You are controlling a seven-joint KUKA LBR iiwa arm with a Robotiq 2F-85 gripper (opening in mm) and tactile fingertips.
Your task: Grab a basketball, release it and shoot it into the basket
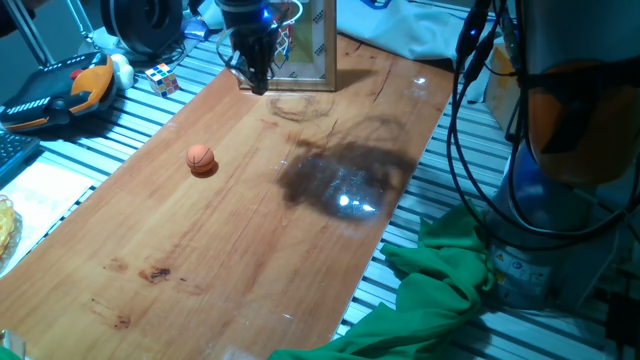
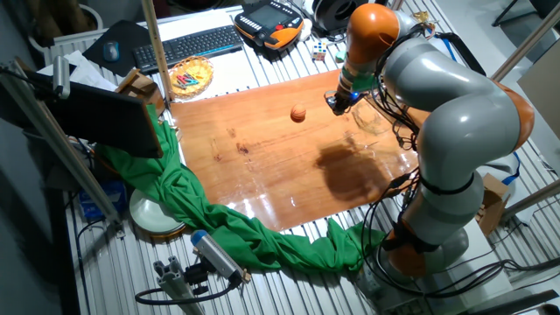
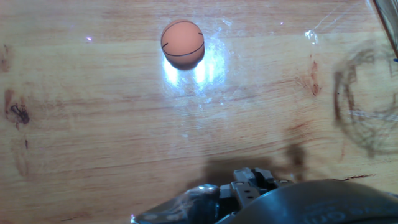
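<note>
The step in hand looks like the reach for the ball, with nothing grasped yet. The pincer (image 1: 257, 82) hangs above the wooden table (image 1: 230, 240) close in front of the hoop's backboard (image 1: 312, 45), and it holds nothing and touches nothing. Its fingers seem drawn near together, but no view shows the tips clearly enough, so I cannot tell whether it is open or closed. The ball (image 1: 201, 158) lies loose on the table, well apart from the pincer, out on the side away from the backboard; in the hand view it (image 3: 183, 43) sits ahead of the fingers. Next, I judge, the pincer must travel across to the ball, open wide enough to straddle it, and come down over it.
</note>
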